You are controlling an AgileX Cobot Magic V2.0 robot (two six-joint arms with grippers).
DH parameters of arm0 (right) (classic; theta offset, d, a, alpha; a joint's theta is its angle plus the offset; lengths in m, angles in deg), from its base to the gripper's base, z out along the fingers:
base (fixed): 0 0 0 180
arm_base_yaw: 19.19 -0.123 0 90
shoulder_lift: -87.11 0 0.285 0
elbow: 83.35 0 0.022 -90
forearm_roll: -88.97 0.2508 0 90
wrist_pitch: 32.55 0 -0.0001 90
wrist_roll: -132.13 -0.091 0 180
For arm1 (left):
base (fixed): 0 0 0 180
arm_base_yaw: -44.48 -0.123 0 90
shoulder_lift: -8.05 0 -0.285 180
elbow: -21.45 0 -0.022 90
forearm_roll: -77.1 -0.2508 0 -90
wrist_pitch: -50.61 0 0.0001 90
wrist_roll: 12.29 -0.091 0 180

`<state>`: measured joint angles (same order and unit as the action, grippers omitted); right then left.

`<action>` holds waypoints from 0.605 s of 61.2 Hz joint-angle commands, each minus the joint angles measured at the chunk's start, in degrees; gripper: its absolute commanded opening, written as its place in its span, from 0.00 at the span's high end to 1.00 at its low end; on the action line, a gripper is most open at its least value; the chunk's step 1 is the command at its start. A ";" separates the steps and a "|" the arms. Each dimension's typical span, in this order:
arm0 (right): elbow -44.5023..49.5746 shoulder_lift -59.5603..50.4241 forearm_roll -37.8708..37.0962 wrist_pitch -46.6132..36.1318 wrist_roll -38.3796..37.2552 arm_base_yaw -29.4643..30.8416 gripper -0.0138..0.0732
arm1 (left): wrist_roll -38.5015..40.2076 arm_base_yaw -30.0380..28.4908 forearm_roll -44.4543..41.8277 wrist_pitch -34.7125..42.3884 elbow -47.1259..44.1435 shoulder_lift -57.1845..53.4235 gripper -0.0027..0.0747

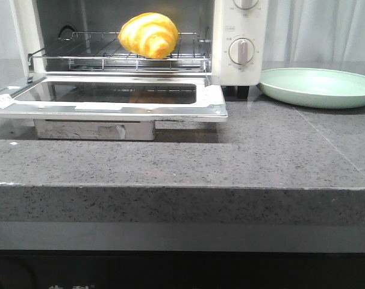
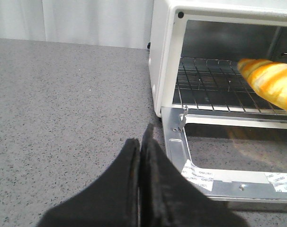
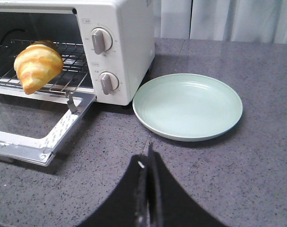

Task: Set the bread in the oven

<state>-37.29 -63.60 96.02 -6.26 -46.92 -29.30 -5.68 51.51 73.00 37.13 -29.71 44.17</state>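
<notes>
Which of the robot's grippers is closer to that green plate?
Right. The right gripper sits just in front of the plate; the left gripper is off by the oven's far side.

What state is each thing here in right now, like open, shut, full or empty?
Oven: open.
Oven door: dropped down flat.
Bread: resting on the wire rack inside the oven.
Plate: empty, on the counter beside the oven.
Left gripper: shut, holding nothing.
Right gripper: shut, holding nothing.
</notes>
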 commanded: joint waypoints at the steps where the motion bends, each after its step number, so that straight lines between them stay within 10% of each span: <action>1: 0.15 -3.33 0.04 -3.80 0.42 0.42 0.92 | 0.57 -0.09 -0.02 4.36 1.70 0.24 0.99; 37: 0.95 -5.71 0.04 -1.79 0.42 0.42 0.92 | 0.57 -0.09 -0.02 4.36 1.70 0.24 0.99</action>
<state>-34.89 -69.77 96.02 -3.67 -46.92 -29.30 -5.68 51.51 73.00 37.13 -29.71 44.17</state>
